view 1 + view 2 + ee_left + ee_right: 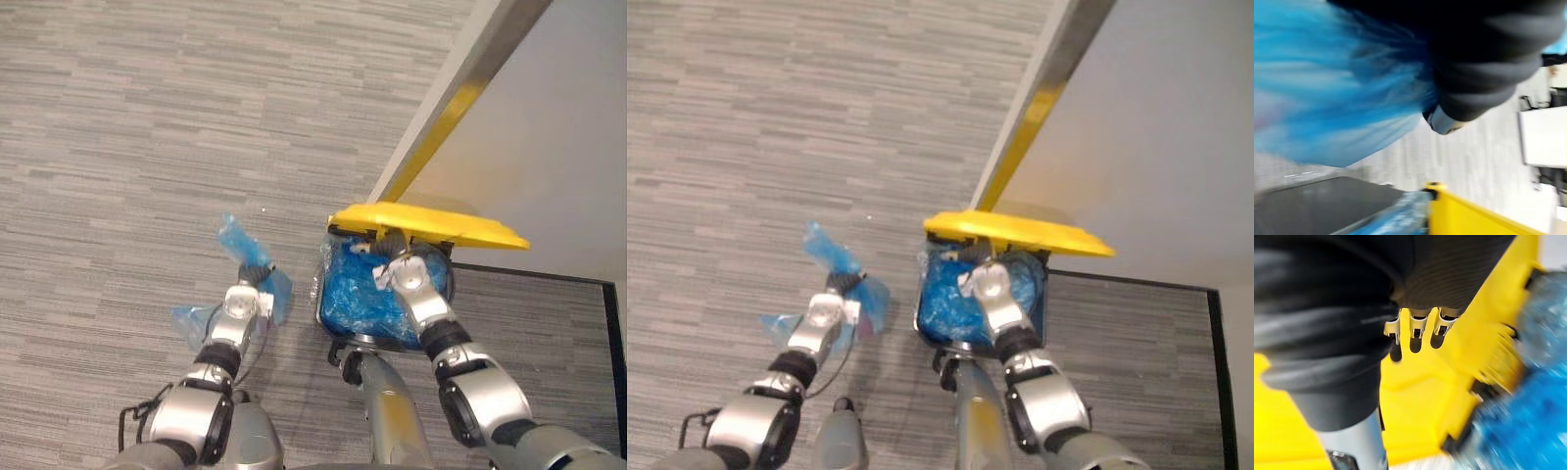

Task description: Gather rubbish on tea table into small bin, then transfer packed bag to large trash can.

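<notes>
My left hand [238,305] is shut on a crumpled blue plastic bag [238,243], held above the carpet just left of the large trash can. The same blue bag [1327,98] bunches close against the hand in the left wrist view. The large trash can [333,338] has a dark body and a blue liner [358,294]. Its yellow lid [431,223] is tipped up over the far rim. My right hand [409,279] reaches over the can's opening, its fingers [1420,325] straight against the underside of the lid [1415,396].
A pale wall [558,127] with a metal skirting strip [460,88] runs diagonally behind the can. Grey striped carpet [549,323] lies on the floor to the right of the can. Grey striped carpet [147,117] spreads to the left.
</notes>
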Controlling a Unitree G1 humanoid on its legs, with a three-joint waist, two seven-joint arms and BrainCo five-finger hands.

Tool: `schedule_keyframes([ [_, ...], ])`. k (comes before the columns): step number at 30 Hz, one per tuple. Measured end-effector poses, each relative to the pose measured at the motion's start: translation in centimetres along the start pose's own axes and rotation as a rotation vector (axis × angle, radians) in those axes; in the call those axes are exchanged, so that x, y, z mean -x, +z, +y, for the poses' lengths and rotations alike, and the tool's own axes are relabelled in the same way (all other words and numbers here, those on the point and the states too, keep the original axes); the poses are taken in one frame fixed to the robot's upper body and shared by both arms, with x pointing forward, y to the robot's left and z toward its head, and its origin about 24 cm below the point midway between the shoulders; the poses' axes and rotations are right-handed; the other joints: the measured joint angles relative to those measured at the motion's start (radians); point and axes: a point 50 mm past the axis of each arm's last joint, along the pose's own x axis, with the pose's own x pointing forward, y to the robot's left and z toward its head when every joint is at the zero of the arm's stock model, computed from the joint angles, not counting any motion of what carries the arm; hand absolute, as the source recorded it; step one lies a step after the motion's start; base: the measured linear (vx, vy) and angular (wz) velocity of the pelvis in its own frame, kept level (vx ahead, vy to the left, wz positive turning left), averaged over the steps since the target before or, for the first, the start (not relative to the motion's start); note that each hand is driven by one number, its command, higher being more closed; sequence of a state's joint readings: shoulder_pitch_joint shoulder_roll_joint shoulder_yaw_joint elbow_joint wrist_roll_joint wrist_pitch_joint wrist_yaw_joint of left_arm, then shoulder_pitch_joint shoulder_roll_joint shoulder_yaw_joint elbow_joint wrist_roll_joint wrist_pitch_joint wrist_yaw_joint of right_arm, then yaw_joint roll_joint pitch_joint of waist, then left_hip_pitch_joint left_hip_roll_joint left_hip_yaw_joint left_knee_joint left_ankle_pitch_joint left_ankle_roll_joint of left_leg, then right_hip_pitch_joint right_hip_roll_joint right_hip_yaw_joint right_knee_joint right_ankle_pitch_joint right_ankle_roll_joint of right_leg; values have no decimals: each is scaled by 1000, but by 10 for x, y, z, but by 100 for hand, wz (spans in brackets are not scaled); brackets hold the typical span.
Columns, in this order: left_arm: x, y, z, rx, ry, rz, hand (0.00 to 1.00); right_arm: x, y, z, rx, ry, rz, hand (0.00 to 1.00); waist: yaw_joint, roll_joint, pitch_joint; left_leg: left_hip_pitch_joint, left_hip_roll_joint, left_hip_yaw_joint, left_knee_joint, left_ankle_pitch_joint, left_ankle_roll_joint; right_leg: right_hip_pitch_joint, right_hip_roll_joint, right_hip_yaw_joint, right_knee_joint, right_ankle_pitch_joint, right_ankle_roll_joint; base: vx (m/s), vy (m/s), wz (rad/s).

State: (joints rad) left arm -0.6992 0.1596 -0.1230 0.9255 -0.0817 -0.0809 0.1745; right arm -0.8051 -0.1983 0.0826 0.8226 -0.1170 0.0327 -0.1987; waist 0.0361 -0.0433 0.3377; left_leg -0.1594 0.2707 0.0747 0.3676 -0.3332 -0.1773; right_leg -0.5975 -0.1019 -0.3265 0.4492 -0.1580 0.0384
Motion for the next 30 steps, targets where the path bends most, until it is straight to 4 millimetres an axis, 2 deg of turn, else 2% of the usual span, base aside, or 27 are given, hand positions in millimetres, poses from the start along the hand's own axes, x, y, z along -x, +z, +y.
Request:
schedule_keyframes([
  [1, 1, 10, -1, 6, -15, -52, 100, -7, 11, -8, 14, -19, -9, 0, -4, -1, 5, 0, -1, 0, 0, 5, -9, 0, -2, 0, 1, 8, -11, 36, 39, 3],
  [2, 3, 12, -2, 5, -22, -72, 100, -8, 13, -12, 18, -28, -14, 0, -5, -1, 5, -1, -1, 0, 0, 7, -13, 0, -2, 0, 1, 8, -11, 51, 44, 4],
  [4, 31, 11, -11, 16, -86, -206, 100, -11, 15, -42, 48, -93, -38, 0, -6, 2, 10, -18, -3, -1, 21, 11, -21, 1, -13, 2, 2, 9, -14, 66, 60, 11],
  [5, 37, 9, -12, 22, -96, -220, 100, -11, 15, -48, 53, -105, -37, 0, -6, 2, 12, -19, -4, -1, 26, 11, -22, 2, -16, 4, 3, 9, -14, 59, 84, 18],
  [7, 72, -8, -19, 80, -163, -251, 100, -11, 11, -86, 100, -184, -26, 0, -6, 6, 21, -37, -17, -2, 61, 6, -19, 7, -20, 70, 8, 10, -16, 26, 131, 25],
  [9, 83, -19, -22, 105, -200, -235, 100, -10, 7, -100, 113, -212, -2, 0, 5, 13, 28, -52, -16, -5, 96, -21, -20, 8, -20, 76, 8, 15, -23, -30, 121, 8],
  [12, 83, -18, -21, 102, -226, -237, 100, -11, 10, -102, 80, -216, -8, 0, 6, 17, 47, -64, -19, -9, 137, -65, -24, 10, -24, 84, 12, 28, -25, -93, 101, -1],
  [16, 87, -7, -30, 102, -281, -286, 100, -11, 11, -102, 76, -217, -11, 0, 2, 18, 48, -82, -25, -28, 163, -72, -21, 10, -29, 84, 10, 36, -12, -79, 27, 5],
  [23, 99, 10, -60, 150, -404, -351, 100, -12, 15, -108, 38, -240, -17, 0, 0, 21, 49, -82, -19, -26, 176, -69, -26, 10, -20, 88, 10, 42, -10, -19, -29, -3],
  [26, 105, 22, -74, 166, -459, -396, 100, -12, 16, -103, -5, -235, -21, 0, 0, 21, 49, -83, -19, -18, 182, -69, -26, 12, -17, 94, -4, 49, 0, -17, 4, -7],
  [30, 111, 43, -104, 189, -568, -459, 100, -13, 26, -87, -60, -211, -55, 0, 1, 21, 49, -87, -10, 4, 217, -84, -22, 18, -2, 111, -24, 75, -3, -25, 25, -16],
])
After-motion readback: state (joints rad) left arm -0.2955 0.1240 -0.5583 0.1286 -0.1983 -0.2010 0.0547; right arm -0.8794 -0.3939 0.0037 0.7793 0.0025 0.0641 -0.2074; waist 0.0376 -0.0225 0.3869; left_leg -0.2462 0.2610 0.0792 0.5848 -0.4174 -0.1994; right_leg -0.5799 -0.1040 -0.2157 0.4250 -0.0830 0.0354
